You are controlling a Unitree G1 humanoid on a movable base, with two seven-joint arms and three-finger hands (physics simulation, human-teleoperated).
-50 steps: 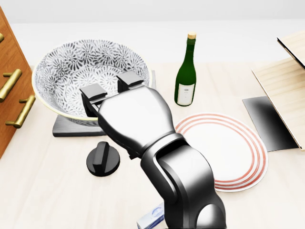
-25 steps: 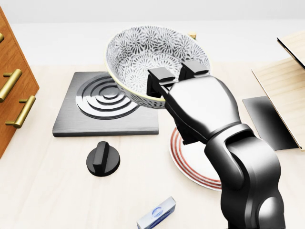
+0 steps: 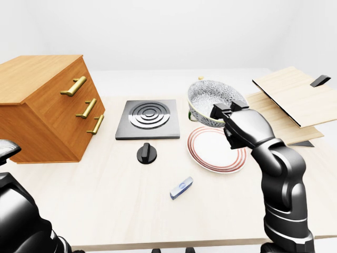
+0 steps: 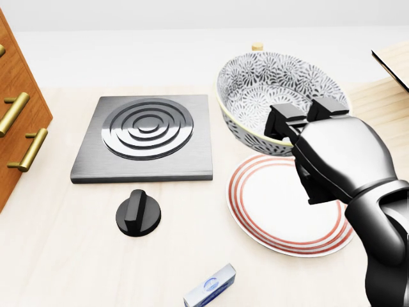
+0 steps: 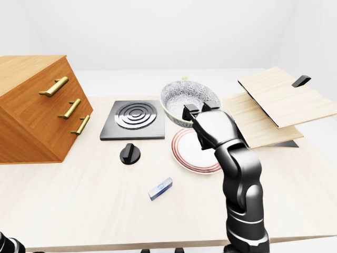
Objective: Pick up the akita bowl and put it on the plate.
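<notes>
Plain white walls [image 3: 168, 31], bare room. One pale wood table [image 3: 105, 211] carries everything.

Far left: wooden drawer cabinet [image 3: 37, 105] with brass handles, sitting on the table.
Left arm [image 3: 21, 221] is just a black bulk in the bottom-left corner of the left-eye view. Left robot hand [image 3: 7, 149] is barely in shot, so I can't tell if it's spread or closed.

Centre-left: square grey hob plate [image 4: 147, 137] with concentric rings, lying flat. Black knob [image 4: 138, 213] is just on its near side, apart from it. Small blue-and-white box [image 4: 211, 286] is nearer still, on its own.

Centre-right: red-ringed plate [image 4: 287, 204], flat on the table.
Akita bowl [image 4: 268, 89] is over the plate's far edge, tipped slightly. Can't tell if its base touches the plate.
Right robot hand [image 4: 335, 153] is pinching the bowl's near-right rim, fingers [image 4: 287, 120] hooked over the edge.
A cork [image 4: 257, 46] peeks over the bowl's far rim.

Far right: stacked light wooden boards [image 3: 292, 95], the top one tilted.
</notes>
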